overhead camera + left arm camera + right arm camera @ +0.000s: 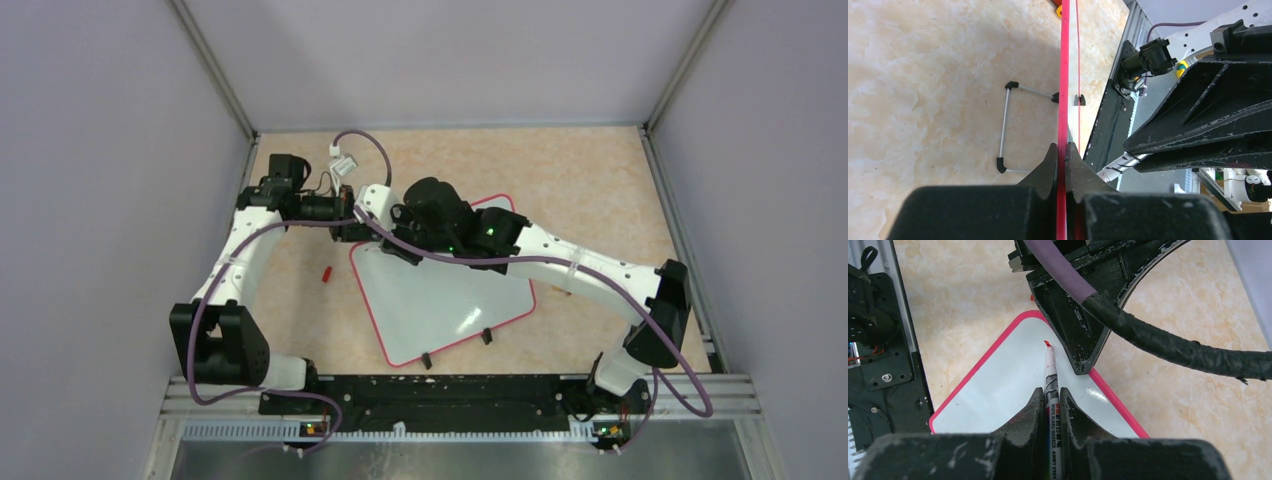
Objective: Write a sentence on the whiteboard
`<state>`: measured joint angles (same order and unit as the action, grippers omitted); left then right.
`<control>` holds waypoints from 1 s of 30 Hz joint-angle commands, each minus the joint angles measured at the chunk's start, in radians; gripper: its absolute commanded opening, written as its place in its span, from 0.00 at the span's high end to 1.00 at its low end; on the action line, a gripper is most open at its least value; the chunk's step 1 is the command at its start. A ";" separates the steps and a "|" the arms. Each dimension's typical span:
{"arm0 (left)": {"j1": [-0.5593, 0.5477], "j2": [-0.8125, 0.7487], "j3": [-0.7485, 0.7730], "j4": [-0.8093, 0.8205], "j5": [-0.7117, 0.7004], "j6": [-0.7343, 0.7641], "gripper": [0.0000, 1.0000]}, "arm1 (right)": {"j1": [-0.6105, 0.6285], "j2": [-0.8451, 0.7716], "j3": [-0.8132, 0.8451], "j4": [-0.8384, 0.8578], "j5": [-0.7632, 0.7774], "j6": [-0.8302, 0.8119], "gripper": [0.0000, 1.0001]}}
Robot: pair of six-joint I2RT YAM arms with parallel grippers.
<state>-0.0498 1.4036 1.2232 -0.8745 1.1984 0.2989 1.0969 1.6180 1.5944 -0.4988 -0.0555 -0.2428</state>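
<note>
Right pincer (pixel 1050 392), reaching leftward, clamps a marker (pixel 1050 365) over the whiteboard (pixel 998 385); left pincer (pixel 1061 147) pinches its rim.

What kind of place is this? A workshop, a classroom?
Probably a robotics lab test booth: plain grey walls box in a small table, a left arm and right arm are bolted to a rail, and the right one holds a marker at a whiteboard.

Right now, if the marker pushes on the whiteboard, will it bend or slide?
Probably stiff: the whiteboard looks straight edge-on. Likely light, being so thin. It might skid on the smooth table, but the left pincer clamps its edge.
</note>
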 commanded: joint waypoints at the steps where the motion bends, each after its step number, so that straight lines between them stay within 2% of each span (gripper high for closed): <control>1: -0.021 0.008 0.016 -0.028 -0.015 0.011 1.00 | -0.012 -0.028 -0.002 -0.007 0.084 0.000 1.00; 13: -0.021 0.007 0.020 -0.029 -0.023 0.008 1.00 | -0.022 -0.040 -0.002 -0.026 0.120 0.007 1.00; 30: -0.021 0.008 0.018 -0.029 -0.027 0.010 1.00 | -0.003 -0.018 -0.012 -0.062 0.060 -0.007 1.00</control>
<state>-0.0498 1.4055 1.2251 -0.8669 1.1847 0.3050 1.0901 1.6054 1.5944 -0.5266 -0.0101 -0.2417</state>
